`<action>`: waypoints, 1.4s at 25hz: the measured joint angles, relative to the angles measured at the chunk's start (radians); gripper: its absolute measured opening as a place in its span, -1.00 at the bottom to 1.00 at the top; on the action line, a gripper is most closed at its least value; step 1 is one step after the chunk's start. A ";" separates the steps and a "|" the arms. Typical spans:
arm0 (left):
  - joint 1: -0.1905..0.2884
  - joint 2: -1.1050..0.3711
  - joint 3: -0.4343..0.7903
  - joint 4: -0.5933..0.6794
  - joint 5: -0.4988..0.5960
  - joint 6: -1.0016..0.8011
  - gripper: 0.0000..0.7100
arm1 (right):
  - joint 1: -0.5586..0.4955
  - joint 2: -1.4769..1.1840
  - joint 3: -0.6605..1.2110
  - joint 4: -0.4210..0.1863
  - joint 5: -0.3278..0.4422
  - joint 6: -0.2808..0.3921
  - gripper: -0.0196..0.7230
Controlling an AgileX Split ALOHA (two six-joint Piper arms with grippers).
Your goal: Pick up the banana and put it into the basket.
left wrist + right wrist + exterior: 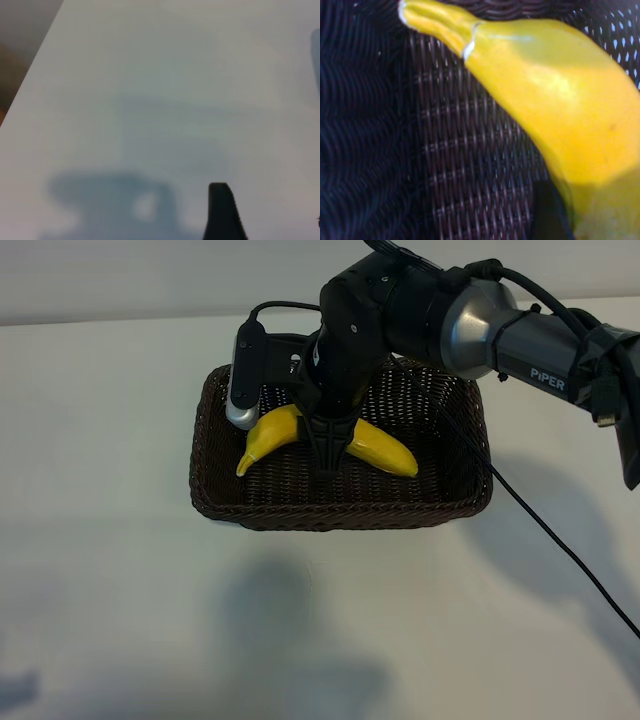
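The banana [375, 448] was held inside the basket [250, 510] by the right gripper [330, 455], jaws clamped around it; only release remained. The left gripper [225, 212], jaws apart, was parked over bare counter [165, 75].

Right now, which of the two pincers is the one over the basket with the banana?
The right pincer, on the arm reaching in from the exterior view's right. It grips the banana inside the basket. The left pincer only faces bare table.

one banana [380, 448], one basket [340, 512]
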 joint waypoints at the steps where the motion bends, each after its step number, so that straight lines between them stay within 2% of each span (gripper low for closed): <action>1: 0.000 0.000 0.000 0.000 0.000 0.000 0.38 | 0.000 0.000 0.000 0.000 0.000 0.007 0.28; 6: 0.000 0.000 0.000 0.000 0.000 0.000 0.38 | 0.000 0.000 -0.006 -0.001 0.004 0.081 0.54; 15: 0.000 0.000 0.000 0.000 0.000 0.001 0.38 | 0.000 -0.053 -0.006 -0.012 0.115 0.134 0.56; 20: 0.000 0.000 0.000 0.000 0.000 0.001 0.38 | -0.011 -0.090 -0.006 -0.037 0.133 0.144 0.56; 25: 0.000 0.000 0.000 0.000 0.000 0.001 0.38 | -0.103 -0.091 -0.006 -0.043 0.150 0.238 0.56; 32: 0.000 0.000 0.000 0.000 0.000 0.001 0.38 | -0.269 -0.091 -0.006 -0.002 0.200 0.394 0.49; 35: 0.000 0.000 0.000 0.000 0.000 0.001 0.38 | -0.315 -0.091 -0.006 0.008 0.217 0.440 0.47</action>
